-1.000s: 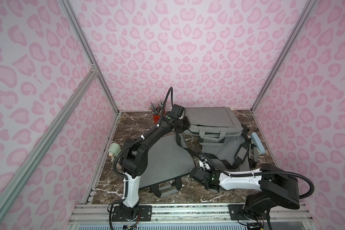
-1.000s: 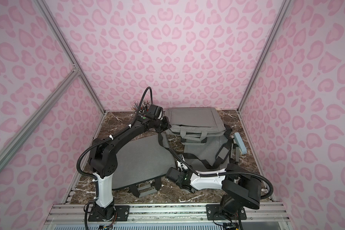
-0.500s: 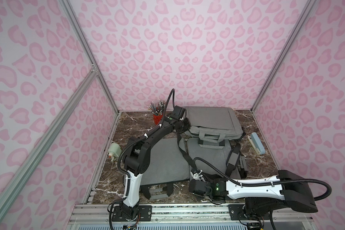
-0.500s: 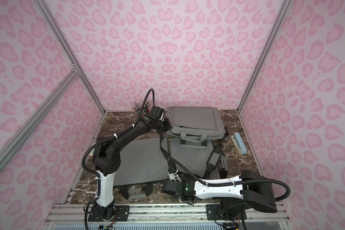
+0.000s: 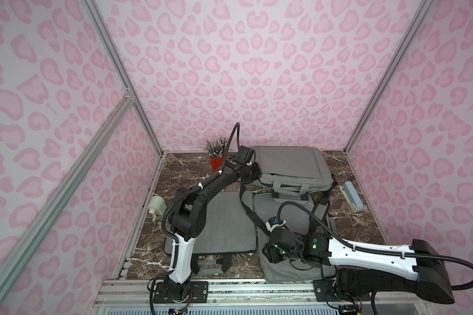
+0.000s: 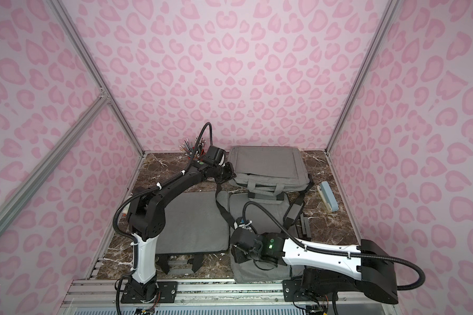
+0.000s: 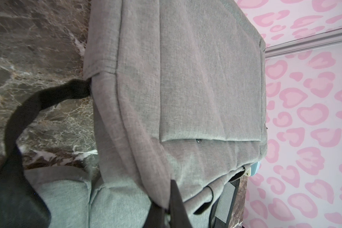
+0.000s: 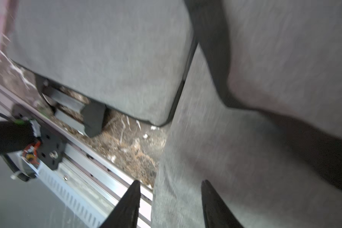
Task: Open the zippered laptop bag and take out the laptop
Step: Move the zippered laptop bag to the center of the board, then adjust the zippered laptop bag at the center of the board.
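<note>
Sleeve [image 8: 245, 158] edge lies below the parted fingers of right tool [image 8: 170, 205].

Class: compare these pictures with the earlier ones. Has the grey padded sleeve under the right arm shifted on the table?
Yes. The sleeve has slid toward the front rail; its near edge now reaches the rail, farther from the laptop bag.

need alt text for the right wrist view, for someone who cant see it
Blurred close-up from the right gripper, its two dark fingers spread apart with nothing between them, poised at the near edge of a grey fabric bag crossed by a black strap. Beside it lie a darker grey pad, a patch of brown marble table, and the metal frame rail.
</note>
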`<state>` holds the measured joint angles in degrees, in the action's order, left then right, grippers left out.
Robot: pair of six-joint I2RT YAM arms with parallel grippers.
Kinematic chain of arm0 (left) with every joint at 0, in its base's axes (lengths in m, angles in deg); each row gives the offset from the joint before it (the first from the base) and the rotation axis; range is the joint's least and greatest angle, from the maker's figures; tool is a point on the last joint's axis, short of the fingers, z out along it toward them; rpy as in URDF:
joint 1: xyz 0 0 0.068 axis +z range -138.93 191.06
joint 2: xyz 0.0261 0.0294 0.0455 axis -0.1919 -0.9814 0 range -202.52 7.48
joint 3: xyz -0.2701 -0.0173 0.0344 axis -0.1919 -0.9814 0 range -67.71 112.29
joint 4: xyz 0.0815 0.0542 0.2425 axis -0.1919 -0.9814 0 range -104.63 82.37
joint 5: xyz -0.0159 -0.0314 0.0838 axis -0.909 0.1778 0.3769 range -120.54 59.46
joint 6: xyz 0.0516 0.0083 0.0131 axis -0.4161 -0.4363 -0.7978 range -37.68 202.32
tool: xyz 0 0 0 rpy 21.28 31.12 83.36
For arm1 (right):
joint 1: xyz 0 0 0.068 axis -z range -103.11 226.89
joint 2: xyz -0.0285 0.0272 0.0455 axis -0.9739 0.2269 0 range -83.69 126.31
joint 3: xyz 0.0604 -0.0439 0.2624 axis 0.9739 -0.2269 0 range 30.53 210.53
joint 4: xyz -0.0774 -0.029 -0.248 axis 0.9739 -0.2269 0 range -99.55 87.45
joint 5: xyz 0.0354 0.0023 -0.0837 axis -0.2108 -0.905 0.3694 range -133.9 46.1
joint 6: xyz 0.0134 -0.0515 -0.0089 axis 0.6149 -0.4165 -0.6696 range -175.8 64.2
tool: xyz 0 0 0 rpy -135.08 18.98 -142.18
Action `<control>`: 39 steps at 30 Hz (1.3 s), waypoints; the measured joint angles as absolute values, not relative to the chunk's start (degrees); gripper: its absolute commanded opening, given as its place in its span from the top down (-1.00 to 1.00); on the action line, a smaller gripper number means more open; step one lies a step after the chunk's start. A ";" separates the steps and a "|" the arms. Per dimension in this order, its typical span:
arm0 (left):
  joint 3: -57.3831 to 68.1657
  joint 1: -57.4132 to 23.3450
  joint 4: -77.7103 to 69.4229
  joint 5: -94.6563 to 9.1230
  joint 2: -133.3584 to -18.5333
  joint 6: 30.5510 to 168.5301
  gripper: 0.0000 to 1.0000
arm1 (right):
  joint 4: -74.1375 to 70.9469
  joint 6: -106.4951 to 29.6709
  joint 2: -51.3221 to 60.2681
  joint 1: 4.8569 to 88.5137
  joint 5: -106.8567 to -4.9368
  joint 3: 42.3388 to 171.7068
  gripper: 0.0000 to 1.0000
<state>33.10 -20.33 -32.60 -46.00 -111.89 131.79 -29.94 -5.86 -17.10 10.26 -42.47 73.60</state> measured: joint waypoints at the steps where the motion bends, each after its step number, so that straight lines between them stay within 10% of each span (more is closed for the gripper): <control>1: 32.97 -20.33 -32.58 -46.02 -111.87 131.79 0.97 | -29.27 -6.26 -19.03 12.14 -42.14 73.51 -0.24; 16: 32.05 -20.92 -32.33 -46.81 -110.82 131.75 0.97 | -34.10 -3.72 -33.21 39.46 -40.91 60.92 -0.60; 28: 31.40 -21.14 -32.27 -47.16 -110.77 131.75 0.97 | -39.36 -4.29 -29.17 45.45 -29.94 65.86 -0.64; 39: 30.06 -21.14 -31.53 -47.73 -110.75 131.73 0.97 | -35.26 -4.66 -27.11 52.18 -36.61 59.31 0.14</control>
<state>30.06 -21.14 -31.53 -47.73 -110.75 131.73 -35.26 -4.66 -27.11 52.18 -36.61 59.31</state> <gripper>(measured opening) 0.075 0.496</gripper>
